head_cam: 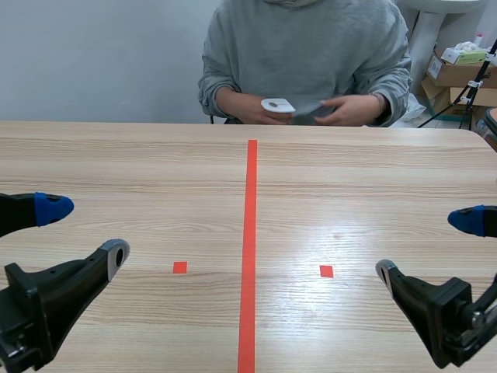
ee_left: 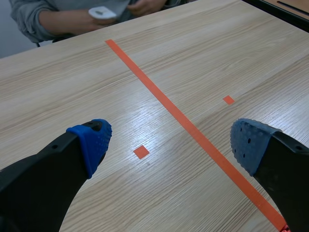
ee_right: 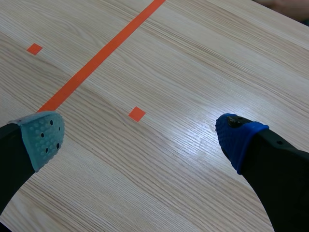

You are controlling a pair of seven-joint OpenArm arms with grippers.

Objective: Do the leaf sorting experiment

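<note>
A person in a grey hoodie sits across the table and holds a small white dish point(head_cam: 278, 105) with a dark speck in it, along with a darker grey piece point(head_cam: 314, 113), just above the far edge. The dish point(ee_left: 102, 12) also shows far ahead of my left gripper. My left gripper point(head_cam: 81, 231) point(ee_left: 169, 142) is part open above the table at the near left, with nothing between its fingers. My right gripper point(head_cam: 431, 246) point(ee_right: 137, 135) is open at the near right, likewise holding nothing. No leaves lie on the table.
The wooden table point(head_cam: 155, 171) carries a red tape line down its middle and a small red square on each side. Cardboard boxes point(head_cam: 458, 74) and a stand sit behind the table at the far right.
</note>
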